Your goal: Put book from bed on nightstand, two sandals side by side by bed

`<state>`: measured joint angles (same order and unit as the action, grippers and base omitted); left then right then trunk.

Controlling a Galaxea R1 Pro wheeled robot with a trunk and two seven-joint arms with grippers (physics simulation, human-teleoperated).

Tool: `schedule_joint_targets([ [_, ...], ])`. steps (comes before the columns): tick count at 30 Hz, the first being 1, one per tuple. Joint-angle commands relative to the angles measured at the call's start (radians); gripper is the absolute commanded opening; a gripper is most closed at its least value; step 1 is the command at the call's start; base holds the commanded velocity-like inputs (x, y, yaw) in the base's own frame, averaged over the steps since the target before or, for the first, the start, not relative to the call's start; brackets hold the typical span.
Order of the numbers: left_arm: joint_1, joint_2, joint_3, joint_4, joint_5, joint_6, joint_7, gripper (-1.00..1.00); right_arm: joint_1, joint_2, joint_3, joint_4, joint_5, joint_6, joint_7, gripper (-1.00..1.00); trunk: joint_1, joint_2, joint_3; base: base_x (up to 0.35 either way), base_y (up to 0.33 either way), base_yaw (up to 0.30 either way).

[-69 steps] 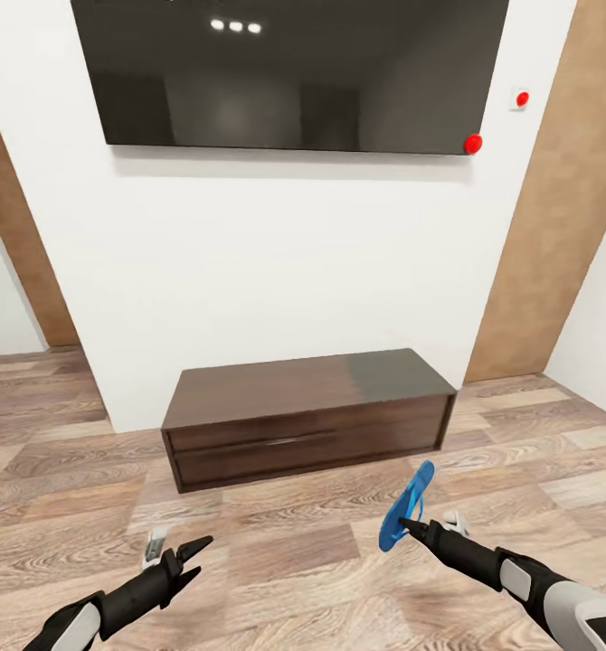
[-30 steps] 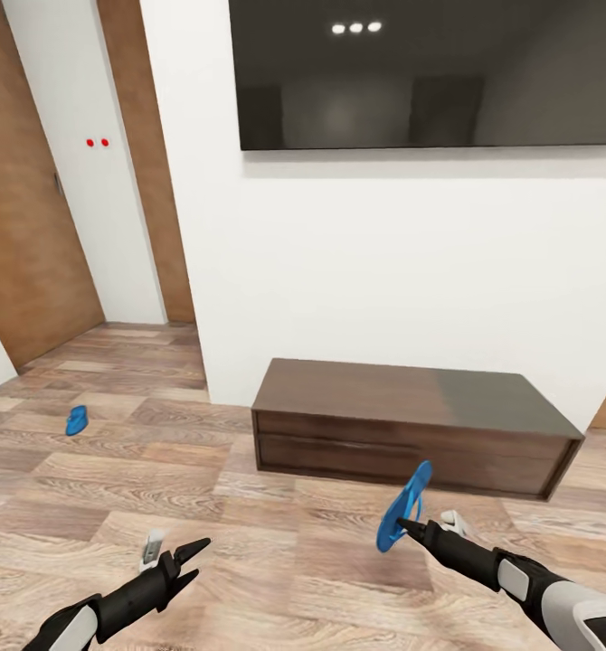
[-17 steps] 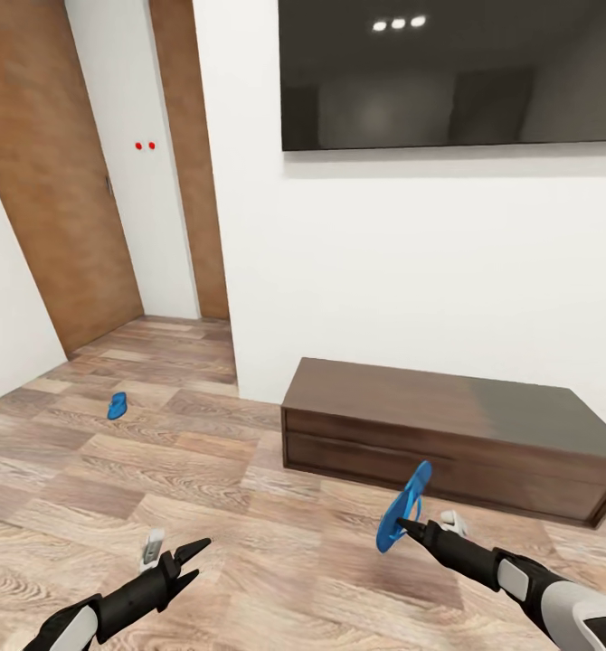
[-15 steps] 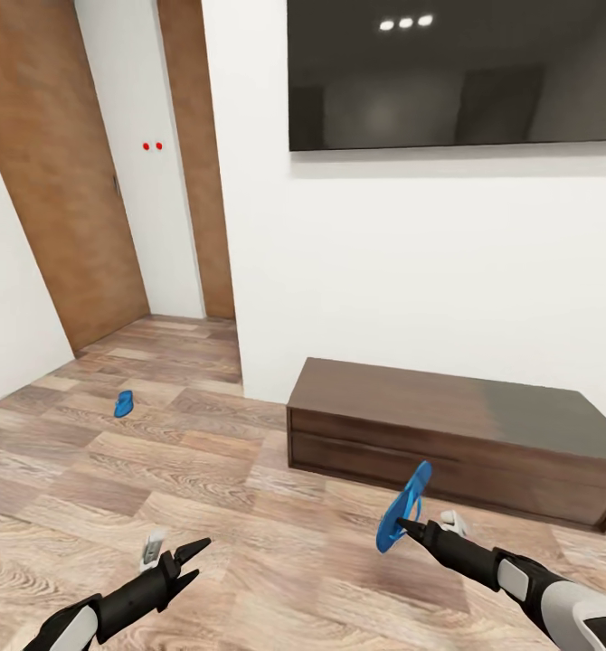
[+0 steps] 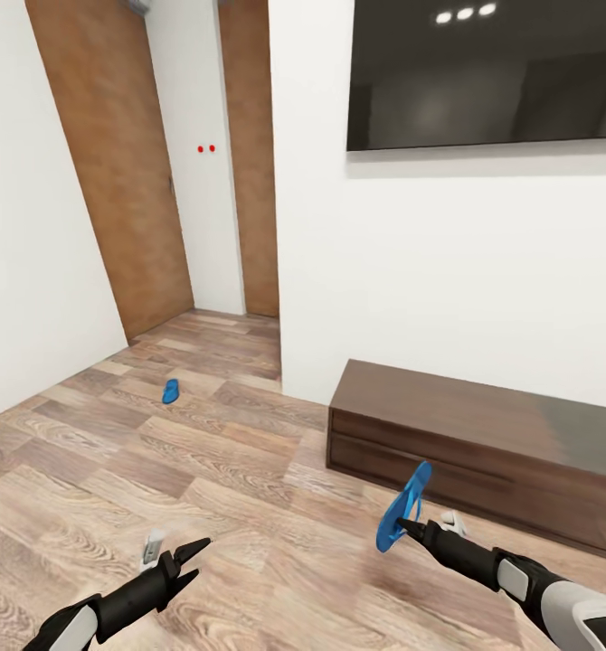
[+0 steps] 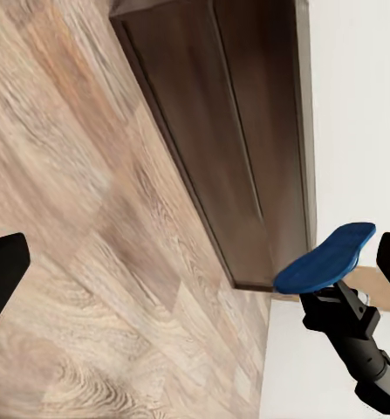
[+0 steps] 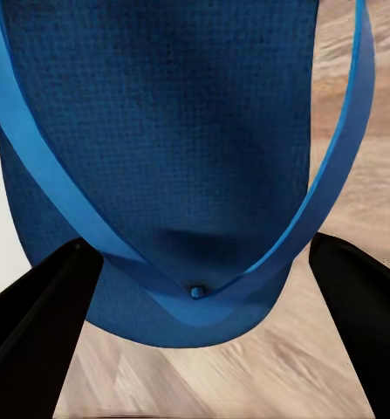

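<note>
Holding one blue sandal (image 5: 404, 508) by its toe end, the right gripper (image 5: 410, 528) keeps it raised above the wood-plank floor (image 5: 249, 506), the sole tilted up and leaning away from the arm. In the right wrist view the sandal (image 7: 168, 157) sits between the two dark fingers (image 7: 37, 323), its strap knot close to them, and the jaws are spread wide, one at each side of its toe end. The left wrist view shows the same sandal (image 6: 325, 259) sticking out past the right gripper (image 6: 334, 305). The left gripper (image 5: 185, 553) hangs low over the floor with its jaws parted and nothing between them. The second sandal (image 5: 170, 391) lies flat on the floor well apart from both arms, near the wooden door (image 5: 113, 172). A low dark brown cabinet (image 5: 484, 452) stands against the white wall (image 5: 448, 262) under a black wall screen (image 5: 488, 72), just beyond the held sandal.
</note>
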<state>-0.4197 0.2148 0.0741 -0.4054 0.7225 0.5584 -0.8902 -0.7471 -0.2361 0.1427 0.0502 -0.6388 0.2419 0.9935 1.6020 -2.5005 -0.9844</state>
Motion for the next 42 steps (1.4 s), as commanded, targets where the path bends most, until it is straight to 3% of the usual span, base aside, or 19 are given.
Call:
schedule_joint_targets([
  [1, -0.001, 0.0, 0.001, 0.001, 0.005, 0.007, -0.001, 1.0, -0.001, 0.0, 0.005, 0.003, -0.012, 0.007, 0.005, -1.0, 0.0, 0.0, -0.001, 0.0, 0.027, 0.258],
  [20, -0.001, 0.0, 0.001, 0.003, 0.004, 0.008, -0.001, 1.0, -0.001, 0.008, 0.005, 0.003, -0.011, 0.007, 0.005, -1.0, 0.0, 0.0, -0.001, 0.029, 0.007, 0.258],
  [42, -0.001, -0.002, 0.001, 0.015, 0.005, 0.005, -0.001, 1.0, -0.001, 0.012, 0.005, 0.003, -0.01, 0.007, 0.005, -1.0, 0.0, 0.0, -0.001, 0.235, 0.127, 0.258],
])
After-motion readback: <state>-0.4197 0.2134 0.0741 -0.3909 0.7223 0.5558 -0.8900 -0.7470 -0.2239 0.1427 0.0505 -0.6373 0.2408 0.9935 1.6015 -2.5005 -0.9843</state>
